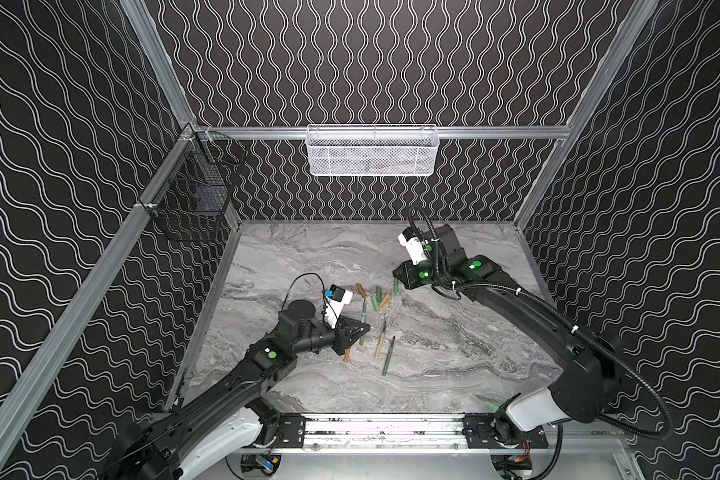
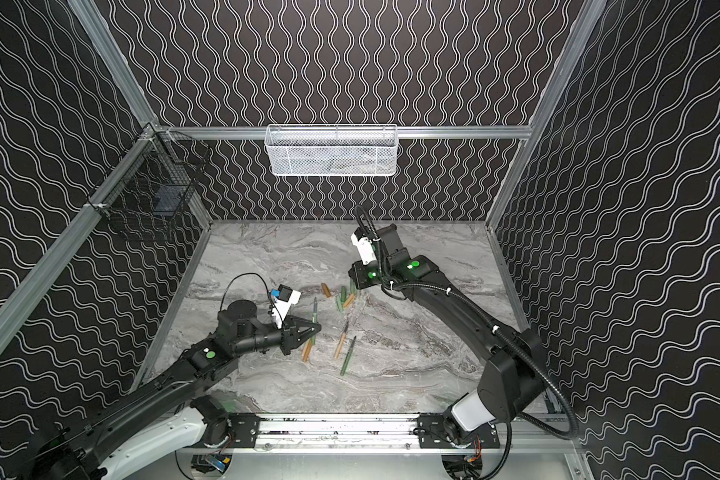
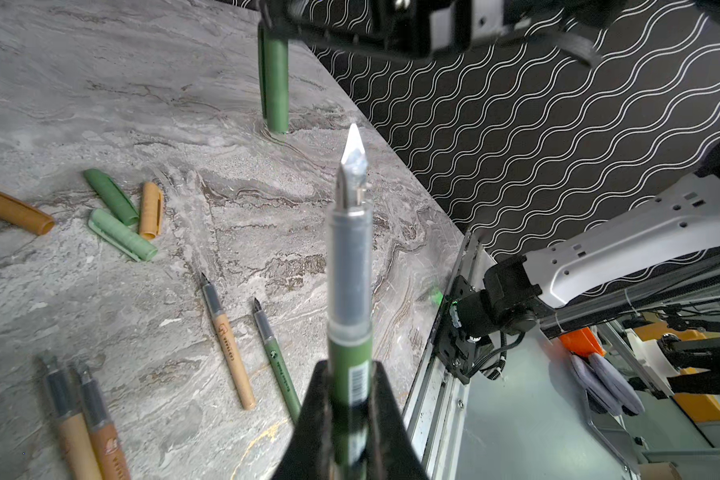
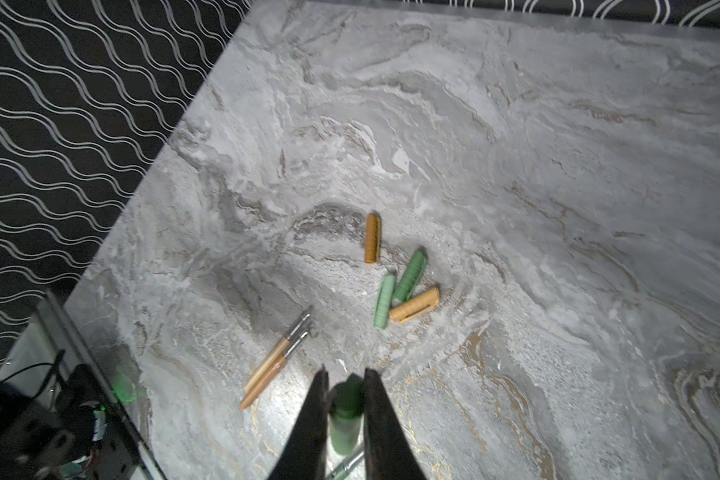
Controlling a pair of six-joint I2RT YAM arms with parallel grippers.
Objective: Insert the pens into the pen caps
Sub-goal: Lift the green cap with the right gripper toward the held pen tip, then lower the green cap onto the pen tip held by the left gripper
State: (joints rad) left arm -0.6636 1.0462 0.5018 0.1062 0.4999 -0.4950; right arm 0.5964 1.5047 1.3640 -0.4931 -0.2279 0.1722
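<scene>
At marbled grey bench [image 1: 454,365], slim green pen [image 3: 350,291] is being gripped by left fingers [image 3: 316,415], stubby green cap [image 4: 346,411] by right fingers [image 4: 308,415]; nothing capped yet.

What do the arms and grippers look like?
Both arms are black with a white shell near the base: left arm, right arm. Round green dots mark the joints. Each wrist carries a white camera box. The left gripper and right gripper have black, wedge-shaped fingers tapering to points. A ribbed black hose runs along the right arm; a thin black wire loops above the left wrist.
</scene>
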